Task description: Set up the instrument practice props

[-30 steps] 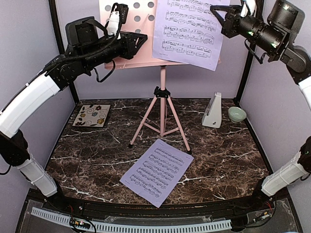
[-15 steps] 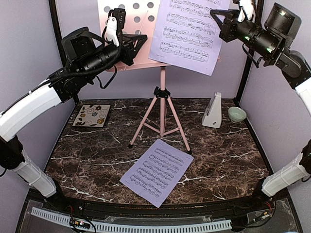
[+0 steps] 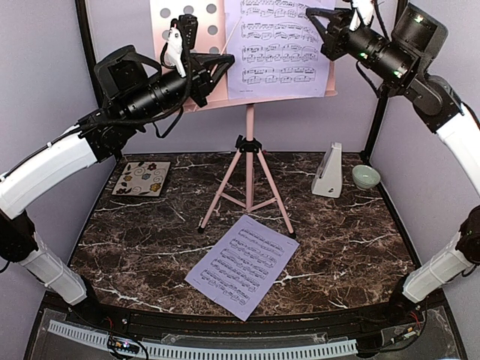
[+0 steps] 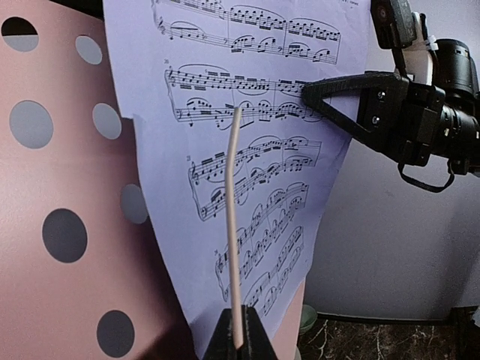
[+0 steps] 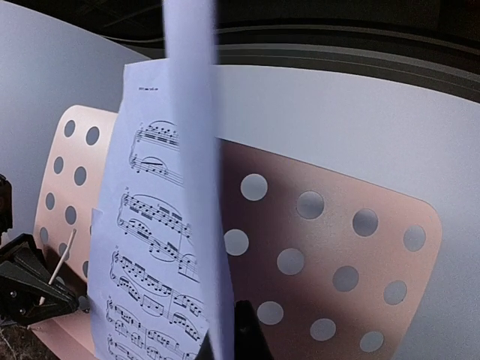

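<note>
Logged pink music stand (image 3: 251, 124) upright on its tripod. Found one lavender page (image 3: 277, 45) against the stand's desk, pinched at its right edge by right gripper (image 3: 313, 30), fingers closed on the paper. Noted left gripper (image 3: 223, 66) at the stand's left half, clamped around a thin pale stick (image 4: 234, 225) pointing up in front of that page. Spotted second page (image 3: 241, 266) flat before the stand's legs; metronome (image 3: 328, 171) right of them, well apart.
</note>
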You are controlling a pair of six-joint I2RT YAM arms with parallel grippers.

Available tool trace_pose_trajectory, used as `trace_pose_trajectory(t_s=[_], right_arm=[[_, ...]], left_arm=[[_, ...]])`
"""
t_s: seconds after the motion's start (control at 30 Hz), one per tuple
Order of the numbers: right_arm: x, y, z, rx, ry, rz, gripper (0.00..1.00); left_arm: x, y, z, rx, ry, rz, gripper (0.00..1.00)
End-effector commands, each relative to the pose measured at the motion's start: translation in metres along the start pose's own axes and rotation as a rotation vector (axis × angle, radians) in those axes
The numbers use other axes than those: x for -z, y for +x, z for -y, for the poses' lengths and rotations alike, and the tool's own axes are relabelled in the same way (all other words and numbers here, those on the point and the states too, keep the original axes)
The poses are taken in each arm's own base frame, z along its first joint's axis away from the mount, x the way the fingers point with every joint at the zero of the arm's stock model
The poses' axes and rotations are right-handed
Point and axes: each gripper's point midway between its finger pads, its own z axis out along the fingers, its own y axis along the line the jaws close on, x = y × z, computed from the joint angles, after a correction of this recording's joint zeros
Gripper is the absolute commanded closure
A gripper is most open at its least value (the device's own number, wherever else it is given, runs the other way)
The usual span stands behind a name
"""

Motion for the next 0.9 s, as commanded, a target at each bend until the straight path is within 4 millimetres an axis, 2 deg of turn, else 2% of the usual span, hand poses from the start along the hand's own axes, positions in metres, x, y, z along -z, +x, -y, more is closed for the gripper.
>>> trace_pose_trajectory(t_s=[0.0,0.23,0.4,0.6,0.87], right_arm=[[-0.004,-0.027,0.000,0.007,-0.046,0.124,1.00],[-0.013,-0.030,-0.009,-0.068,-0.123,0.184,1.00],[-0.016,-0.034,-0.007,-0.138,-0.146,0.237,1.00],[-0.026,-0.024,-0.025,-0.149,-0.233,0.223,1.00],[-0.037,-0.018,-0.037,-0.182,-0.299,0.222,1.00]], left_arm=[[0.009,-0.032,0.006,-0.030,0.043,0.112,1.00],[0.013,-0.029,0.003,-0.019,0.056,0.120,1.00],[0.016,-0.033,0.004,-0.034,0.090,0.142,1.00],[0.014,-0.035,0.012,-0.102,0.142,0.156,1.00],[0.014,-0.037,0.021,-0.149,0.204,0.174,1.00]])
